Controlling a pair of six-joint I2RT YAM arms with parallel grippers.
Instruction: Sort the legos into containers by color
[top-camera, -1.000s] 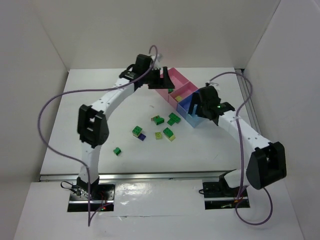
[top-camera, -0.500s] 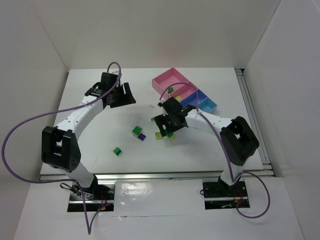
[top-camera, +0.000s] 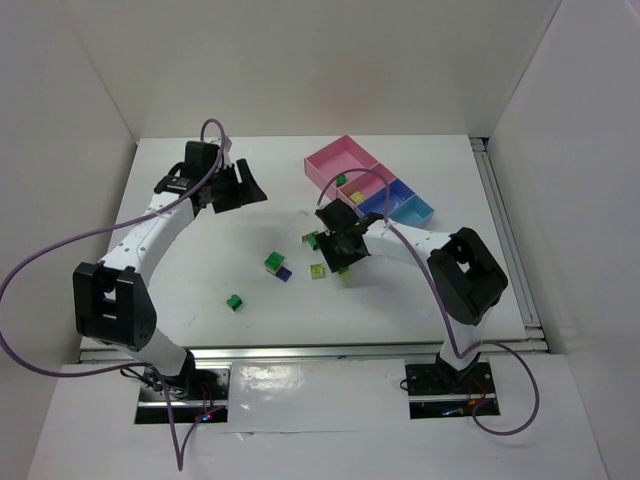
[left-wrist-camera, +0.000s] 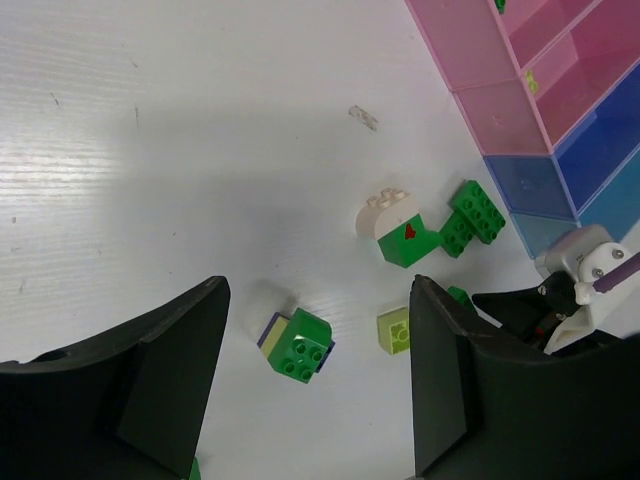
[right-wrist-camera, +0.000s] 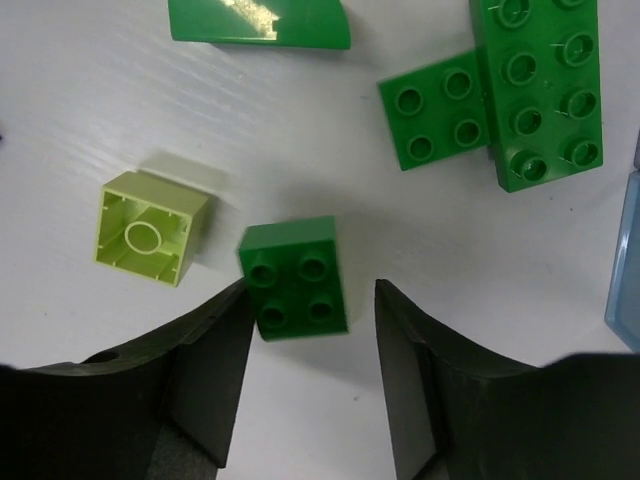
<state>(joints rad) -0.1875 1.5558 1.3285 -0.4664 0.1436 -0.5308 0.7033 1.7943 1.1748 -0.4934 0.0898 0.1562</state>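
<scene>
Loose legos lie mid-table. My right gripper (top-camera: 340, 260) (right-wrist-camera: 312, 300) is low over them and open, its jaws either side of a small dark green brick (right-wrist-camera: 293, 277). The left finger (right-wrist-camera: 215, 350) touches the brick; a gap remains on the right. An upturned yellow-green brick (right-wrist-camera: 150, 227) (top-camera: 318, 270) lies just left. My left gripper (top-camera: 248, 189) (left-wrist-camera: 318, 300) hangs open and empty, high over the table's back left. A green brick stacked on a yellow-green one, with a blue one (left-wrist-camera: 300, 343) (top-camera: 275, 264) below, lies beneath it. The containers, large pink (top-camera: 322, 159), small pink (top-camera: 377, 177) and blue (top-camera: 420, 212), stand at the back right.
A long green brick (right-wrist-camera: 540, 90), a square green one (right-wrist-camera: 437, 120) and a curved green piece (right-wrist-camera: 258, 20) lie beyond the right gripper. A lone green brick (top-camera: 234, 302) lies apart. White walls enclose the table.
The left arm swung from over the pink trays to the back left. The right arm came from the blue tray down to the loose bricks, and its jaws have narrowed around the green brick.
</scene>
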